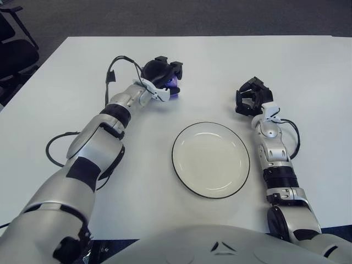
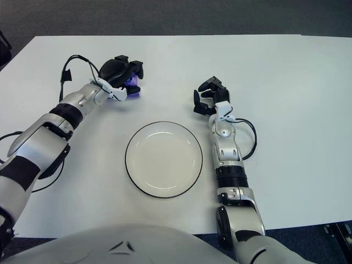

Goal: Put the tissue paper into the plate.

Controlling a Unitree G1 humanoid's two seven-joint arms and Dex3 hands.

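A small purple tissue pack (image 1: 174,88) lies on the white table (image 1: 308,71), beyond and left of the plate. My left hand (image 1: 163,74) is at its left side with the fingers curled around it; most of the pack is hidden by the hand. It also shows in the right eye view (image 2: 131,82). I cannot tell if it is lifted off the table. The white plate with a black rim (image 1: 175,163) sits at the centre front and holds nothing. My right hand (image 1: 252,100) is just beyond the plate's right side, fingers relaxed and holding nothing.
A black office chair (image 1: 14,52) stands off the table's far left corner. A black cable (image 1: 55,146) loops beside my left arm. Dark carpet lies beyond the table's far edge.
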